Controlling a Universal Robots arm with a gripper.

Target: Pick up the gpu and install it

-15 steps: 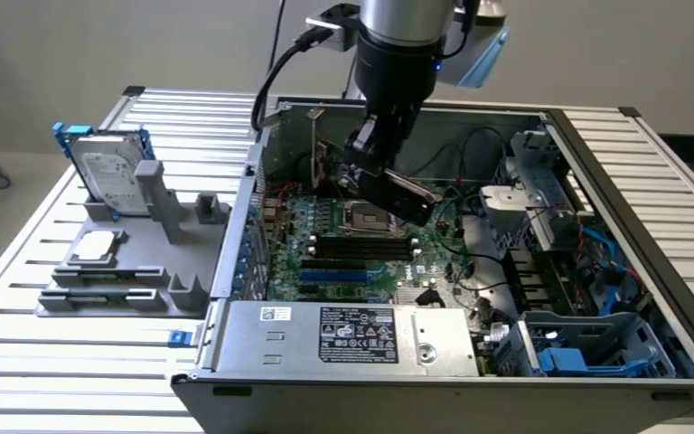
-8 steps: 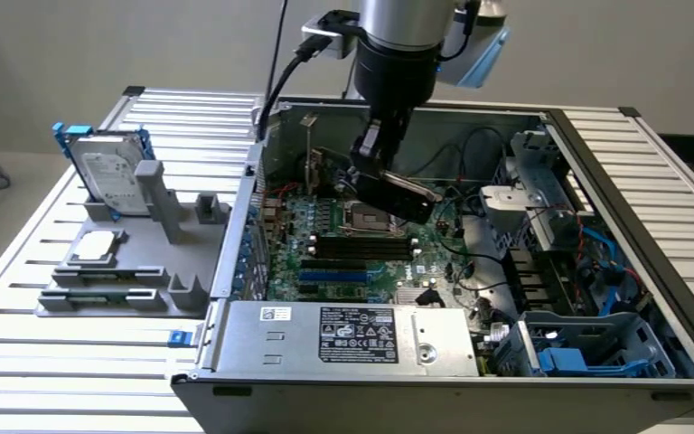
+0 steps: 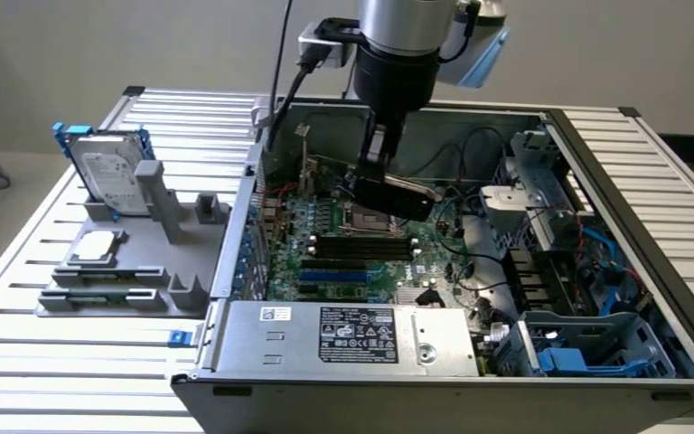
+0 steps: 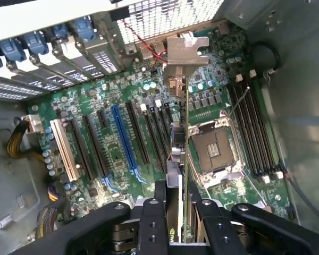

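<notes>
- The gripper is closed tight on the gpu. Its black fingers pinch the thin card edge-on, and the silver end bracket is at the card's far end from them.
- In the exterior view the gripper holds the gpu tilted inside the open computer case, just above the CPU socket. Whether the card's lower edge touches the board cannot be told.
- Just beside the CPU socket, black expansion slots and a blue slot run on one side, and memory slots on the other.
- Black cables loop near the socket, toward the exterior view's right.
- A red wire lies just beside the bracket, by the case's perforated rear wall.
- The power supply spans the case wall well apart from the socket.
- Outside the case, well apart from the socket toward the exterior view's left, a grey fixture holds a hard drive and a small silver chip.
- The case is open on top, and the arm reaches down through that opening.
</notes>
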